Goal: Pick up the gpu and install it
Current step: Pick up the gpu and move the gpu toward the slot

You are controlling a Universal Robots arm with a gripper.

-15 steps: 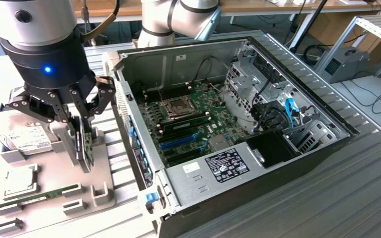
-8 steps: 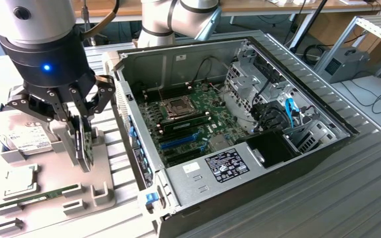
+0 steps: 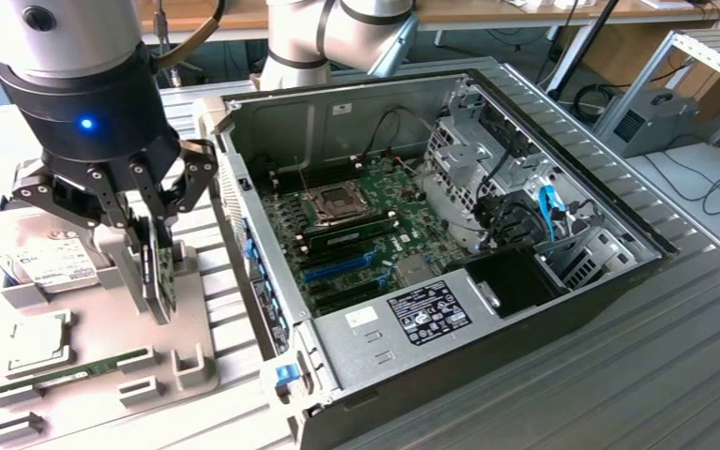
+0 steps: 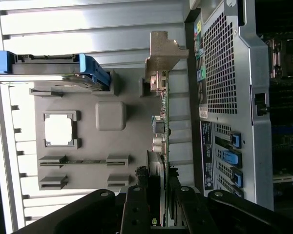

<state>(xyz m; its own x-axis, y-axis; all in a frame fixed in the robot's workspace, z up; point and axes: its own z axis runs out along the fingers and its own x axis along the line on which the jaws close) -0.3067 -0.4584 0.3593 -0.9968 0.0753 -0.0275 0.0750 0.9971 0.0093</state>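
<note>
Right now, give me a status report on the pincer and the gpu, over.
Pincer shut on gpu. Gpu upright on edge at gray holder tray. Computer case wall stands between it and motherboard.

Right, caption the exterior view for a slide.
Gripper grips the upright gpu at the grey fixture beside the open case.

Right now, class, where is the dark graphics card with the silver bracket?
The dark graphics card stands on edge in the gripper, over the grey parts tray on the exterior view's left, beside the open computer case.
</note>
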